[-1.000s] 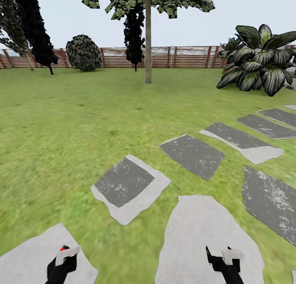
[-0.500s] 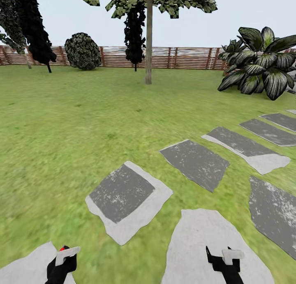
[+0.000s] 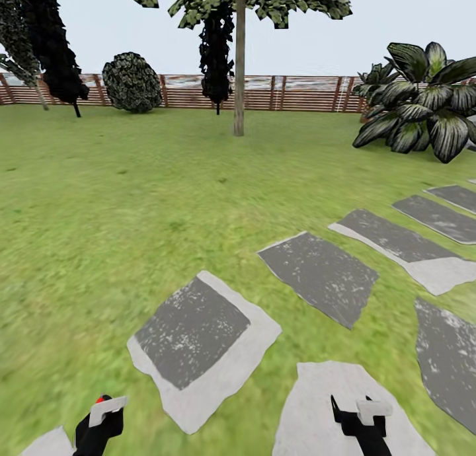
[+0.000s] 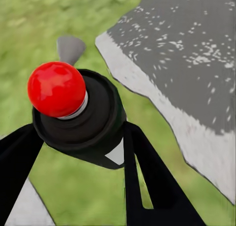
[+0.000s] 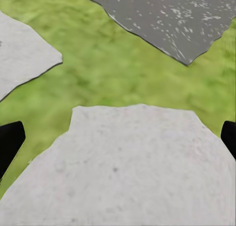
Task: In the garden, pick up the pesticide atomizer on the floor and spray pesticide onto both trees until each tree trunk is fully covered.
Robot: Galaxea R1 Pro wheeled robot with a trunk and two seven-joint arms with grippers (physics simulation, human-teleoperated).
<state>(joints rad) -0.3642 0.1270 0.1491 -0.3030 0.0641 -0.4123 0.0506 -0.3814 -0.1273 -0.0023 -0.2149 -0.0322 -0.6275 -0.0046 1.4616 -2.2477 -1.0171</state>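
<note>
In the left wrist view the pesticide atomizer point(image 4: 83, 120), dark with a round red tip point(image 4: 56, 88), sits between two black fingers, so my left gripper point(image 4: 81, 135) is shut on it. In the head view that gripper point(image 3: 99, 413) hangs low at the bottom left, the red tip point(image 3: 100, 399) just showing. My right gripper point(image 3: 360, 413) is open and holds nothing; its black fingertips stand far apart over a pale stone point(image 5: 118, 137). Far ahead on the grass floor point(image 3: 132, 198) rises a tree with a straight grey-brown tree trunk point(image 3: 238, 73).
Grey stepping stones point(image 3: 198, 337) cross the lawn from below me to the right. A brown slat fence point(image 3: 297, 92) closes the back. A round bush point(image 3: 132, 82) and dark trees point(image 3: 46, 39) stand at the left, and a broad-leaved plant point(image 3: 423, 99) at the right.
The whole view has advanced: the stepping stones have slid toward the bottom of the picture. Both grippers keep their places and states.
</note>
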